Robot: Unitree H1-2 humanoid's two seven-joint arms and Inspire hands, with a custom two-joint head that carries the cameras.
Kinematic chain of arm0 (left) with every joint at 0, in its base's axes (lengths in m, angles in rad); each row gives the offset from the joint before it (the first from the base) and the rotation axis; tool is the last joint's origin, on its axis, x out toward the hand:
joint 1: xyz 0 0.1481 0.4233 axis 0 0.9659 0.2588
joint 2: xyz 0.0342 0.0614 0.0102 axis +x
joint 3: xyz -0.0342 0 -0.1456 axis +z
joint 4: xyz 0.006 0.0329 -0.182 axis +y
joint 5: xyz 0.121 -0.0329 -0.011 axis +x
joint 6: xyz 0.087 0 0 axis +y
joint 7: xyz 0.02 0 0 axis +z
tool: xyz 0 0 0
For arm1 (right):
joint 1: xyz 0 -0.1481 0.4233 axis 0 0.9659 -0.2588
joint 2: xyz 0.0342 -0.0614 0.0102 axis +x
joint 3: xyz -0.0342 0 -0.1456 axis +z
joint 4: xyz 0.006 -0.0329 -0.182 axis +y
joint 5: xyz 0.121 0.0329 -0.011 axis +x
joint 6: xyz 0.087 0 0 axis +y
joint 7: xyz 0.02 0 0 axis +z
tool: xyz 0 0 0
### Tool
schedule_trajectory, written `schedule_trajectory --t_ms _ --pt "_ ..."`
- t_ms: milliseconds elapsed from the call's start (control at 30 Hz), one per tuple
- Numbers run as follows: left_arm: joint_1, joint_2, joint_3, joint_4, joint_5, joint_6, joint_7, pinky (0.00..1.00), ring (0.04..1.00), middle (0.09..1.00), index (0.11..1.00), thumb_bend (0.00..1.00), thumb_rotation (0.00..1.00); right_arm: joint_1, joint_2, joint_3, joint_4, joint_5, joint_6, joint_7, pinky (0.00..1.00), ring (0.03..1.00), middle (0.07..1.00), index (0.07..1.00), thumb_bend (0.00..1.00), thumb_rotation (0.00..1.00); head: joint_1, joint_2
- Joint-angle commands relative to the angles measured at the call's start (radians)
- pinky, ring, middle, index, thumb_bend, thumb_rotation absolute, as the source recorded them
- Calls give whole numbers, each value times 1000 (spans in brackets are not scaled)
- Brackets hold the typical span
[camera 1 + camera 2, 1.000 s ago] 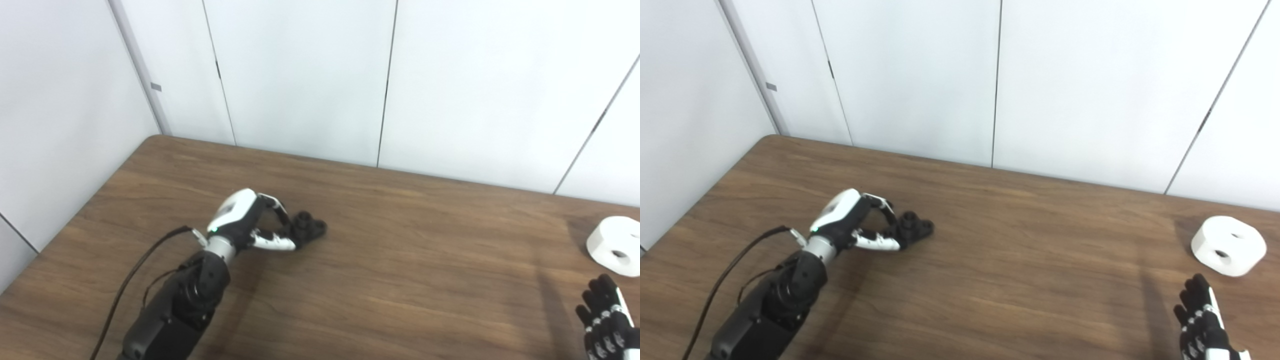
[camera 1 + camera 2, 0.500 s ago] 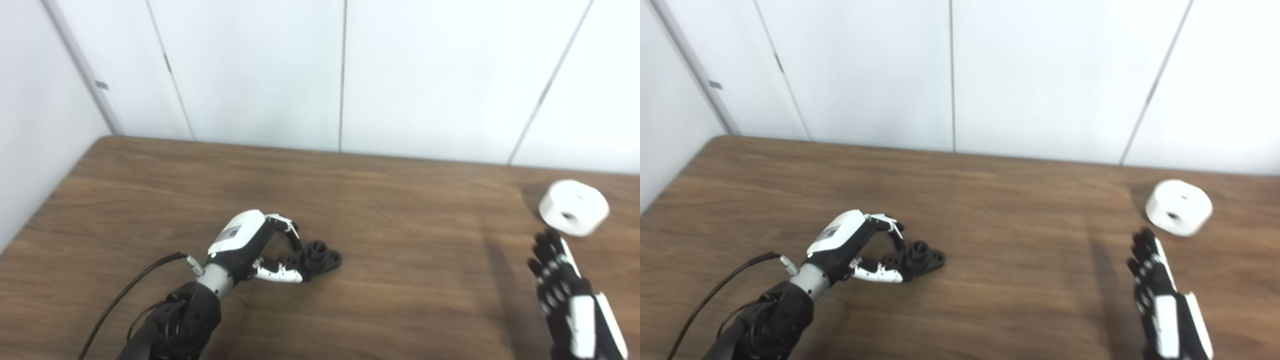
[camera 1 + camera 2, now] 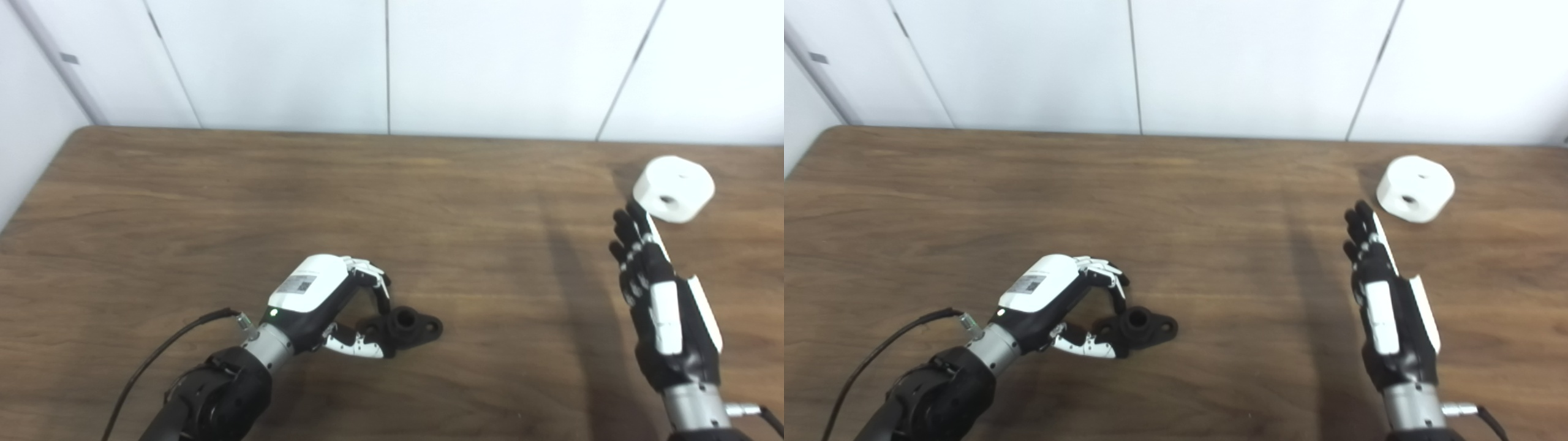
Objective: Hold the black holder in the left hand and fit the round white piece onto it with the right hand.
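The black holder point(image 3: 409, 324) is held just above the wooden table point(image 3: 245, 196), a short round post standing up from its middle. My left hand point(image 3: 318, 300) curls over the holder's left end, thumb and fingers pinched on it. The round white piece point(image 3: 674, 188), thick and with a hole in its side, sits at the far right of the table. My right hand point(image 3: 658, 300) is open and held flat, its fingers stretched out toward the white piece. The fingertips point(image 3: 1360, 214) stop just short of the piece, not touching it.
White wall panels point(image 3: 386, 61) stand right behind the table's far edge. The table's left corner point(image 3: 79, 131) shows at the upper left. A black cable point(image 3: 165, 349) trails from my left wrist. Bare wood lies between the two hands.
The camera has swung right and down, shifting the whole picture. My right hand has come further up into view, reaching toward the white piece. My left hand stays at the holder.
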Motion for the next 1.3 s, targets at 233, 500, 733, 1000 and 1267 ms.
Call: schedule_trajectory --t_ms 233,500,733,1000,1267 --pt "-2 -46 -10 -12 29 -90 4 859 821 757 485 521 47 88 25 15 -97 5 51 -22 1000 1000 976 978 580 1000 -46 25" --pt "8 -56 -12 -54 60 -106 -22 857 817 757 486 520 47 64 23 7 -162 0 131 -48 1000 999 976 974 573 1000 -81 52" --pt "18 -57 -12 -65 103 -115 -45 858 821 761 486 521 47 37 4 -20 -197 1 191 -59 1000 1000 969 971 596 1000 -79 55" --pt "22 -42 5 -70 117 -109 -84 875 837 764 487 521 48 -28 -34 -71 -213 -14 253 -70 1000 1000 972 959 620 993 -133 47" --pt "38 -20 23 -48 111 -137 -79 865 841 764 486 521 49 -130 -118 -114 -193 -91 307 -65 1000 997 959 940 631 934 -218 17"
